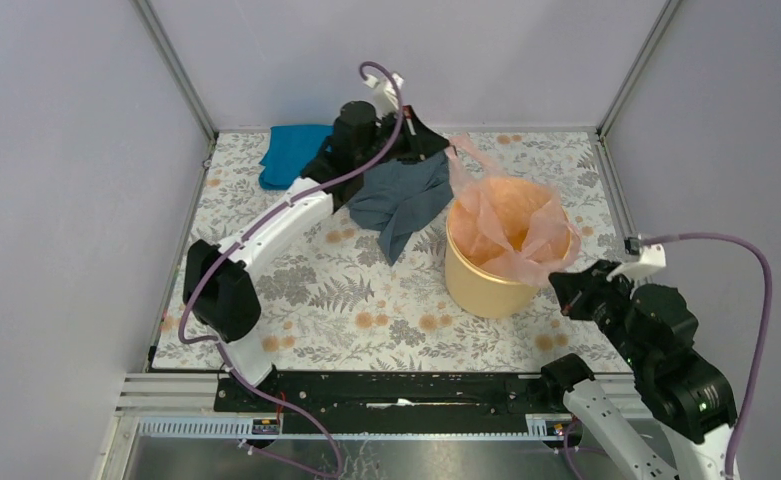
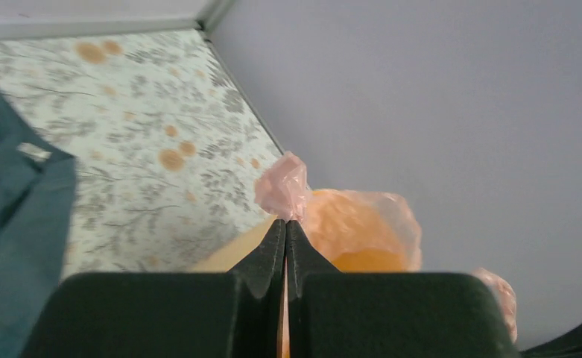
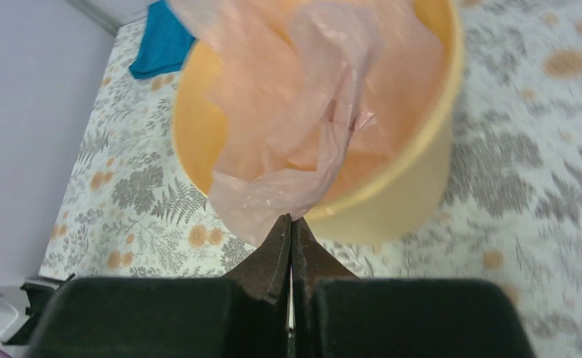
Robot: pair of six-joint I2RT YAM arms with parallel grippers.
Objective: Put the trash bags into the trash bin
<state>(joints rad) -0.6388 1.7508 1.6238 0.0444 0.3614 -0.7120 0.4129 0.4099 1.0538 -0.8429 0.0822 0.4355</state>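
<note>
A: So, what did the right gripper (image 3: 289, 221) have, toward the tabletop's (image 1: 366, 300) near right corner?
B: Jaws pinched on the pink trash bag's (image 3: 295, 112) near edge. The bag lay draped inside the trash bin (image 3: 414, 186), right of the middle.
A: And the left gripper (image 2: 285, 221), farther back?
B: Closed on the bag's far corner.
</note>
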